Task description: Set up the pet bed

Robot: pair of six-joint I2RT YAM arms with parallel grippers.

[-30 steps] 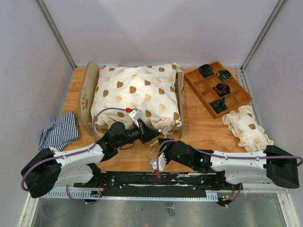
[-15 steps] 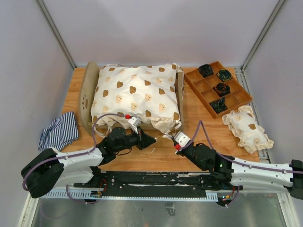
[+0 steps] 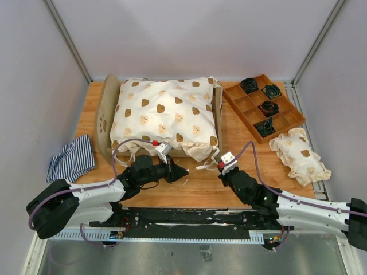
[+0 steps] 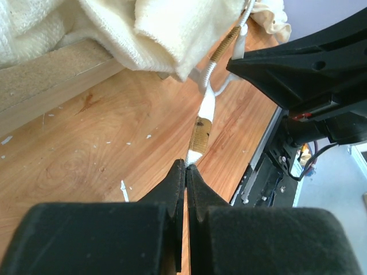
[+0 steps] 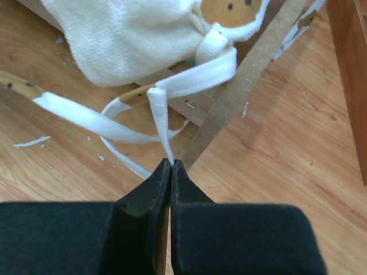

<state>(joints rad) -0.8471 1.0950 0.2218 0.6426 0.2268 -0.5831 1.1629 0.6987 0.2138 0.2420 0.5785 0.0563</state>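
The pet bed [image 3: 106, 117] is a plywood frame with a paw-print headboard on its left. A cream bear-print cushion [image 3: 165, 114] covers it and hides any mattress. My left gripper [image 3: 186, 172] is in front of the bed's near side, shut on a white tie ribbon [image 4: 202, 123] that runs from the cushion [image 4: 143, 28]. My right gripper [image 3: 219, 165] is at the bed's near right corner, shut on another white tie ribbon [image 5: 157, 112] that hangs from the cushion corner [image 5: 143, 34] beside the footboard [image 5: 246, 80].
A brown compartment tray [image 3: 285, 121] with black items stands at the back right. A small bear-print pillow [image 3: 299, 154] lies below it. A navy-and-white striped cloth [image 3: 71, 157] lies at the left. My right arm [image 4: 304, 63] is close in the left wrist view.
My right arm swung to the right, to the bed's near right corner. My left gripper drew back slightly from the cushion toward the table's front.
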